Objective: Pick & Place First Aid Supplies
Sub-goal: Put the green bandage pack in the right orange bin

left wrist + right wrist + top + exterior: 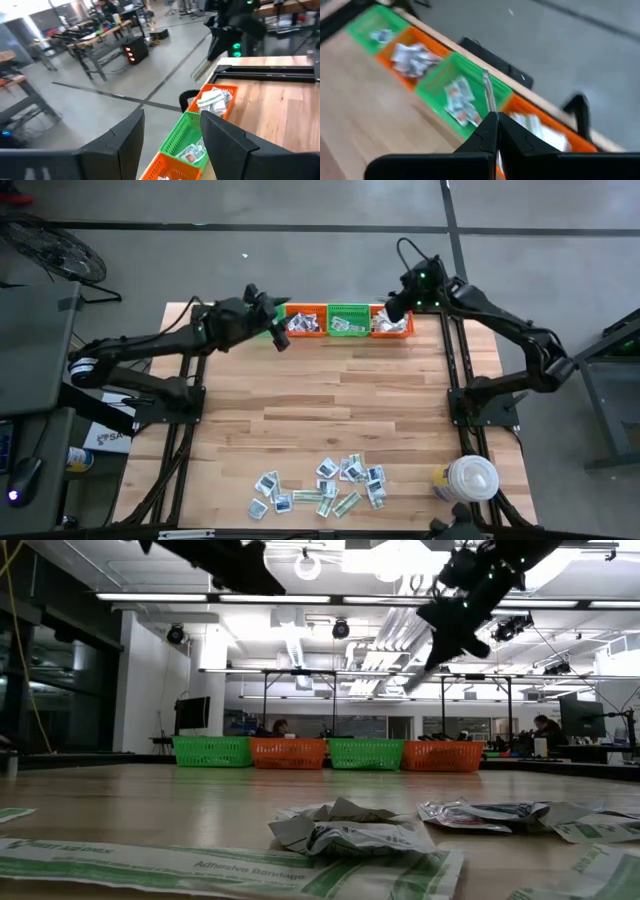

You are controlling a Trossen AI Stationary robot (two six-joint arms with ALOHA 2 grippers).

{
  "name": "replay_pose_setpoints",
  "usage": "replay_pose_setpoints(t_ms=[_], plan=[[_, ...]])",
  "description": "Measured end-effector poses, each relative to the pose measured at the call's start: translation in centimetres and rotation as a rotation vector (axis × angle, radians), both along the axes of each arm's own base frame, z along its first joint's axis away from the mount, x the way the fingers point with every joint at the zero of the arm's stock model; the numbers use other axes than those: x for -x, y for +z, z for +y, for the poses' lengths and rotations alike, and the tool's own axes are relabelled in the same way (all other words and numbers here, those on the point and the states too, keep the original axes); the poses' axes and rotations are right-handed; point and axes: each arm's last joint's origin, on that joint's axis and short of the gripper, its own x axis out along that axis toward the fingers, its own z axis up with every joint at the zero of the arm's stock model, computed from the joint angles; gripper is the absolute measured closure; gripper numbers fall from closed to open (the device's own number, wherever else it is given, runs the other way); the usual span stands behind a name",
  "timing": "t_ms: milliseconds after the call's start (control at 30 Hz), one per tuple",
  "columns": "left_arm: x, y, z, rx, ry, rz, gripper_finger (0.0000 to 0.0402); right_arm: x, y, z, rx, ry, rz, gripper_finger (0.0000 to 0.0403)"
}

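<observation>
Nearest the low camera lies a pale-green strip packet (200,865), and we can read "Adhesive Bandage" printed along it; smaller lettering at its end is too blurred for us to make out. It belongs to the loose pile of first aid supplies (322,485) at the near edge of the table (400,410), beside a white lidded container (470,478).

Both our grippers are at the far edge, over the row of baskets (345,320), well apart from that pile. Our left gripper (170,142) hangs with its fingers part open and nothing between them, above the left end of the row. Our right gripper (492,131) is pinched closed on a thin strip packet (488,92) that stands up from its fingertips, hovering over the right-hand orange basket.

We judge the next pick turns on this: the pile lies straight back toward the arms' bases, roughly midway between them. The strips there lie at mixed angles, so wrist alignment will matter.
</observation>
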Motion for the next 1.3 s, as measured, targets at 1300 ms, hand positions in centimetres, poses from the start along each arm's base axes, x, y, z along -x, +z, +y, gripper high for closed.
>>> replay_pose_setpoints(t_ms=[1300], plan=[[3.2,-1.5,7.0,0.041,-0.256,0.114,0.0211,-0.6,-10.6,-5.3,-0.401,-0.405,0.224,0.0391]])
